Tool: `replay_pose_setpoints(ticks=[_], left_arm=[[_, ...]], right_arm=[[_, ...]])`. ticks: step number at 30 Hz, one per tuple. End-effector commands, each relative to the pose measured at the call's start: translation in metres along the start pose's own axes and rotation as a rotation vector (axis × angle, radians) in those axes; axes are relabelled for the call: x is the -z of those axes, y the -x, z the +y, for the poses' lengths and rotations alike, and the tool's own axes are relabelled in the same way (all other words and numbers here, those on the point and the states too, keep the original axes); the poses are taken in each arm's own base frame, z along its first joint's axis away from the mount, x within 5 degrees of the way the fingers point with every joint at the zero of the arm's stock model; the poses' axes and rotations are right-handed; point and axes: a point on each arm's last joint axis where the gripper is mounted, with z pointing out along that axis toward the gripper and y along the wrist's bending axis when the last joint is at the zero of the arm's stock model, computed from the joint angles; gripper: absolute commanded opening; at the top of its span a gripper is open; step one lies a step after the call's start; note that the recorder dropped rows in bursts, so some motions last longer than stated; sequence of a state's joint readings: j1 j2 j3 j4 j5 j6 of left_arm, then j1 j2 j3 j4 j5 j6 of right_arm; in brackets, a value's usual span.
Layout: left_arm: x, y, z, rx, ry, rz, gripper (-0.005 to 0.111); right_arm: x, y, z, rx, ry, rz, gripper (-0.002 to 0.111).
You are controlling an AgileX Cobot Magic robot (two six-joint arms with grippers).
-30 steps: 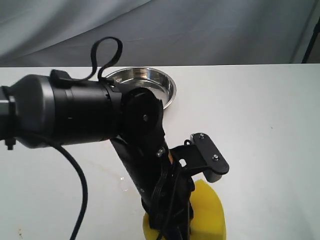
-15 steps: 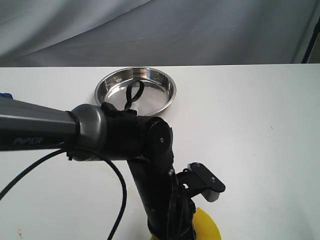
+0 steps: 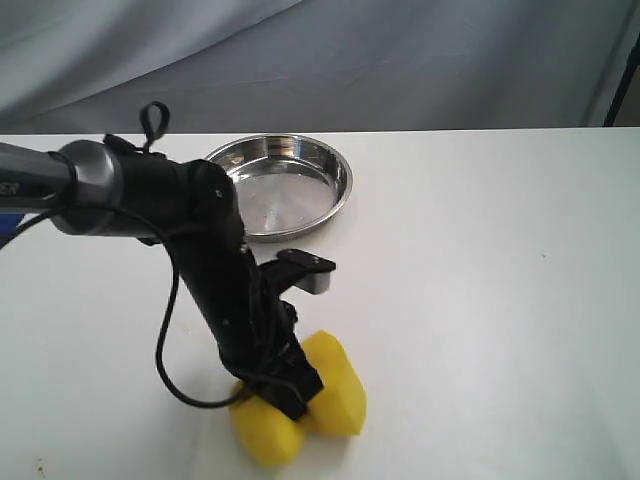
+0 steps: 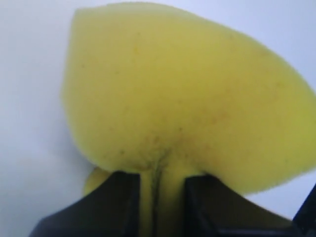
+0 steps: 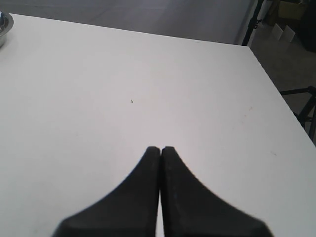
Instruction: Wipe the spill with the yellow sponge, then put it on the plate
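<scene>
The yellow sponge point(image 3: 338, 388) rests on the white table near its front edge, pinched in the middle so both ends bulge out. My left gripper point(image 3: 288, 395) is shut on it from above. In the left wrist view the sponge point(image 4: 182, 94) fills most of the frame, with faint orange-brown specks on it, and is squeezed into a crease between the black fingers point(image 4: 118, 205). The steel plate point(image 3: 340, 190) stands behind, with nothing in it. No spill shows. My right gripper point(image 5: 160, 149) is shut on nothing, above bare table.
The left arm and its cable point(image 3: 165, 330) slant across the table's left half. A bit of blue point(image 3: 6, 222) peeks out at the left edge. The plate's rim point(image 5: 3, 24) shows at a corner of the right wrist view. A grey cloth hangs behind the table.
The left arm has swung away from the camera and lower, uncovering the plate. The sponge, still gripped, has moved left along the table's front.
</scene>
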State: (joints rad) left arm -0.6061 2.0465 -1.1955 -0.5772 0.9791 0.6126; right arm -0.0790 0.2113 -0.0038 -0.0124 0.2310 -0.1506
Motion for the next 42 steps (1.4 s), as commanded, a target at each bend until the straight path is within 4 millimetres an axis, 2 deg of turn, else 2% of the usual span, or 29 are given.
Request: replay_pose_setpoints(ticks=[1,7,8,10,12,18,21,27,30,34,38,42], left_arm=[[0.013,-0.011,0.046,0.085,0.115,0.001,0.0],[0.036,-0.032,0.099,0.263,0.22,-0.02,0.0],[0.042,-0.041,0.117,0.339,0.245,-0.036,0.0],[0.046,-0.056,0.14,0.42,0.261,-0.024,0.0],[0.048,-0.067,0.155,0.475,0.294,-0.004,0.0],[0.058,-0.085,0.175,0.528,0.501,0.091,0.0],[0.067,-0.094,0.185,0.56,0.674,0.149,0.0],[0.086,-0.086,0.188,0.612,0.724,0.145,0.0],[0.088,-0.084,0.187,0.649,0.717,0.128,0.0],[0.08,-0.077,0.178,0.687,0.575,0.08,0.0],[0.065,-0.062,0.158,0.572,0.362,0.054,0.0],[0.045,-0.043,0.133,0.481,0.223,0.03,0.0]], right_arm=[[-0.001,-0.001,0.0,-0.007,-0.002,-0.001,0.0],[-0.001,-0.001,0.0,-0.007,-0.002,-0.001,0.0],[-0.001,-0.001,0.0,-0.007,-0.002,-0.001,0.0],[-0.001,-0.001,0.0,-0.007,-0.002,-0.001,0.0],[-0.001,-0.001,0.0,-0.007,-0.002,-0.001,0.0],[-0.001,-0.001,0.0,-0.007,-0.002,-0.001,0.0],[-0.001,-0.001,0.0,-0.007,-0.002,-0.001,0.0],[-0.001,-0.001,0.0,-0.007,-0.002,-0.001,0.0],[-0.001,-0.001,0.0,-0.007,-0.002,-0.001,0.0],[-0.001,-0.001,0.0,-0.007,-0.002,-0.001,0.0],[-0.001,-0.001,0.0,-0.007,-0.002,-0.001,0.0],[-0.001,-0.001,0.0,-0.007,-0.002,-0.001,0.0]])
